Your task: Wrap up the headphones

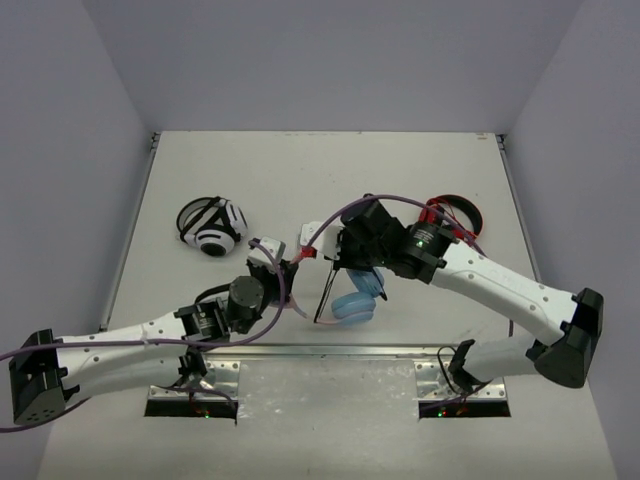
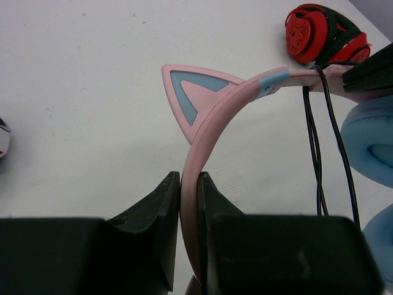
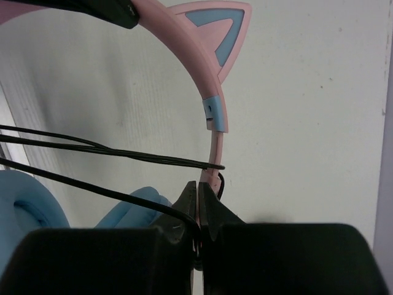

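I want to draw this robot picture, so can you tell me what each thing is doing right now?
pink headphones, held by the band in the left claw
cable, draped over the band, pinched in the right claw
left claw, shut on the band
right claw, shut on the cable
red headphones, lying on the table, untouched
white headphones, lying on the table, untouched

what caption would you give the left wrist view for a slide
Left gripper clamped on the pink band of the cat-ear headphones, black cable draped over it, red-and-black headphones beyond.
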You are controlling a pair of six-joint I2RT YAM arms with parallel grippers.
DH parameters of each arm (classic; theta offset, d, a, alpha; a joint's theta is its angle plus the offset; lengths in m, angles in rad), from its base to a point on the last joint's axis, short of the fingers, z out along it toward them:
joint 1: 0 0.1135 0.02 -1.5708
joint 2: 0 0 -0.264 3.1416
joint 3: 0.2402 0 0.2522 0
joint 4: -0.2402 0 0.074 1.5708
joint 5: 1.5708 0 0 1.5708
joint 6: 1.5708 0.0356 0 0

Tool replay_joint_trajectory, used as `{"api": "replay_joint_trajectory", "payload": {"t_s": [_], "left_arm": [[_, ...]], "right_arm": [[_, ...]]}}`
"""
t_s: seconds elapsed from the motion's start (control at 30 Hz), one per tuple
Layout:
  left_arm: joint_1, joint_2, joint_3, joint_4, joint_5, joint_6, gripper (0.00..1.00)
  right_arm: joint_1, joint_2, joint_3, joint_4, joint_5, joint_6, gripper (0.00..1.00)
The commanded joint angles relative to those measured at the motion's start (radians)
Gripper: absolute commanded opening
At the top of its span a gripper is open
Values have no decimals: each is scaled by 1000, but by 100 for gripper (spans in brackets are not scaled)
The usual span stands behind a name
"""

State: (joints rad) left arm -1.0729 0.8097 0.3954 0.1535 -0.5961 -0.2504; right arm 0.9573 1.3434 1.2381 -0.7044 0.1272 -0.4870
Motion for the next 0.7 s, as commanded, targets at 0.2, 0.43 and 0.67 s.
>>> {"api": "replay_joint_trajectory", "payload": {"t_s": [0.2,0.43,0.67], "left_arm": [[-30,35,149,-72,113,148,0],[-30,108,198,-111,168,184,1],[-30,82,177,-100,153,161,0]], "right_arm": [[-77,-156,-91,284,49,-16,3],[-91,-185,-123,310,49,-117,4],[-120,-171,-117,241,-6,-114,22]]}}
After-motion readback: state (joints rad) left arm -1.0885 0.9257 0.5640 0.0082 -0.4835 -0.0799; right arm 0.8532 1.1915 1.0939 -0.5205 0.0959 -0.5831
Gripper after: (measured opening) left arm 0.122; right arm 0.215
